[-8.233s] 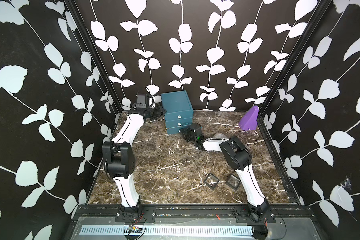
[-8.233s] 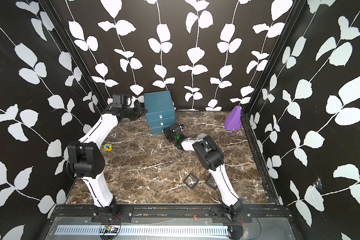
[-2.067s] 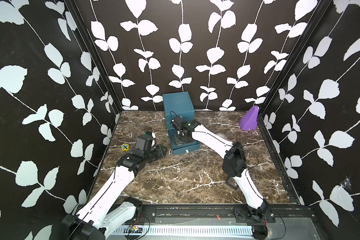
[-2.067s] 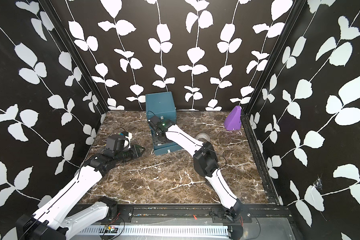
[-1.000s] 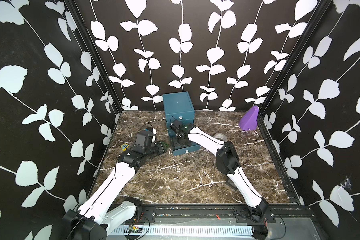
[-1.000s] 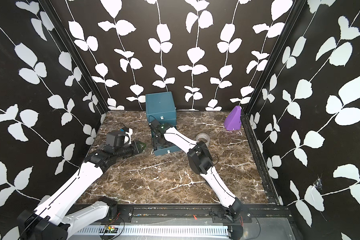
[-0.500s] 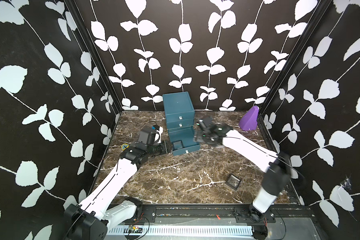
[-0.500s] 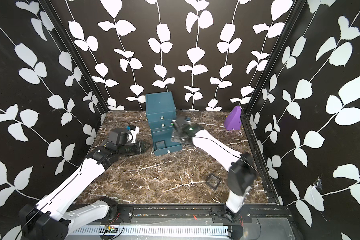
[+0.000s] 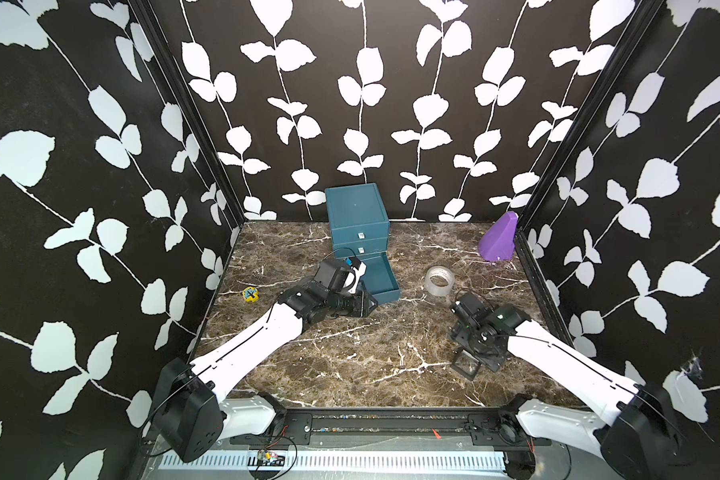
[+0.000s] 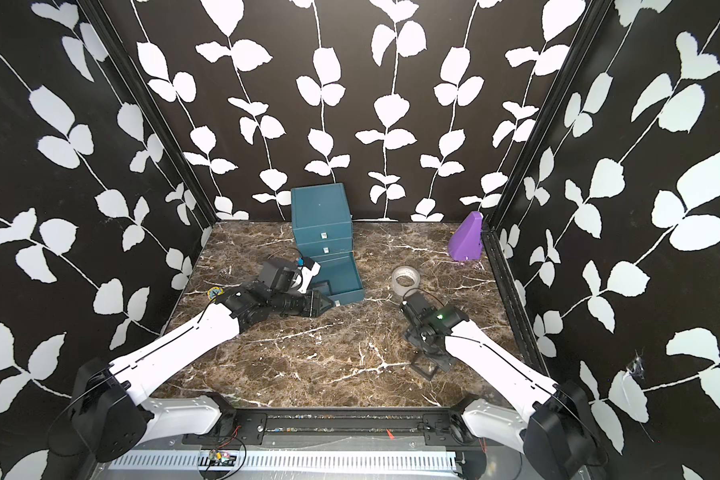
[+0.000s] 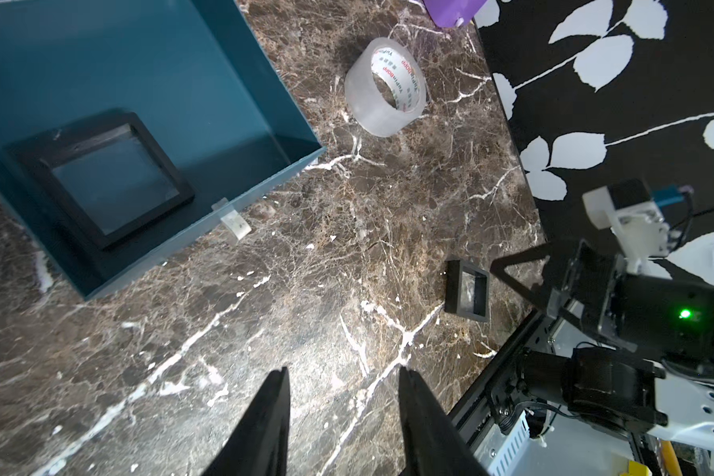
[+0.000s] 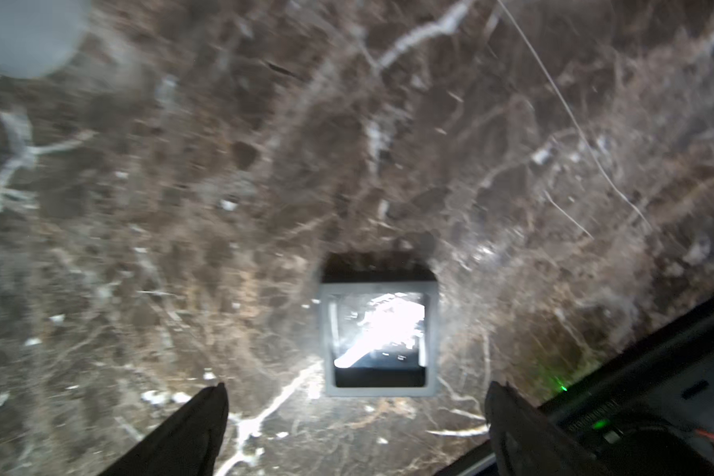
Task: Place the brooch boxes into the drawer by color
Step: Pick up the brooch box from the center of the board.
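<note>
Right wrist view: smeared by motion; you still see the right gripper spread wide and empty, the loose brooch box flat on the marble between its fingertips, touching neither
Box colour: hard to call; pale grey in that blur, dark in the left wrist view
Hidden: in both top views your right wrist covers part of that box, and your left arm overlaps a corner of the open bottom drawer
Left side: your left gripper, fingers part-way apart, nothing between them, over bare marble before the drawer
Stored: one black brooch box lies flat inside the bottom drawer, near its front wall
Changed: half a second ago your right gripper was up beside the teal chest, now it is low at the front right; some seconds back two boxes lay there, now one
Surface: brown white-veined marble carrying a clear tape roll, a purple wedge at the back right, a small yellow object at the left
Room: black walls printed with white leaf vines
</note>
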{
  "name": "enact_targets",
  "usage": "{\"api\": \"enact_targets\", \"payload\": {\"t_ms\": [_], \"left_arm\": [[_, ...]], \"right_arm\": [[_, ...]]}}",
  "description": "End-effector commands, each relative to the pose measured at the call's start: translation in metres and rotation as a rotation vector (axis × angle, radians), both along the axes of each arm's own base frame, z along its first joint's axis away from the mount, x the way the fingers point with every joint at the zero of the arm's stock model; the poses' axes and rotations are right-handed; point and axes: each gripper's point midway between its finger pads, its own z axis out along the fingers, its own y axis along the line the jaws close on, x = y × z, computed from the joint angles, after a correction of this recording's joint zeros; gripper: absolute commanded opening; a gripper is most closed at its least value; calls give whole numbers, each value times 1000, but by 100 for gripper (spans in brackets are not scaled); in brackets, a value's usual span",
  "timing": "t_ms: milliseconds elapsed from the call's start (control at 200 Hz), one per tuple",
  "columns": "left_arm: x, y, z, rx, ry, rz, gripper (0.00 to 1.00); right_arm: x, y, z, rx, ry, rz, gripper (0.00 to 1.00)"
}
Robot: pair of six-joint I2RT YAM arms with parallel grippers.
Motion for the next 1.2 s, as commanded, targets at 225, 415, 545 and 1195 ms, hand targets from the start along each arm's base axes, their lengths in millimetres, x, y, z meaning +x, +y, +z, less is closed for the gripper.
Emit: {"api": "enact_targets", "payload": {"t_ms": [225, 415, 545, 1195], "left_arm": [[0, -17, 20, -67, -64, -51, 42], [-1, -18, 16, -73, -62, -43, 42], [-8, -28, 14, -80, -59, -66, 43], [-2, -37, 15, -89, -65, -56, 42]], "right_arm": [[-15, 5, -47, 84, 55, 58, 100], [-12, 9, -59, 141, 29, 59, 100], [-11, 10, -62, 144, 31, 74, 100], [-21, 7, -83, 120, 149, 88, 80]]}}
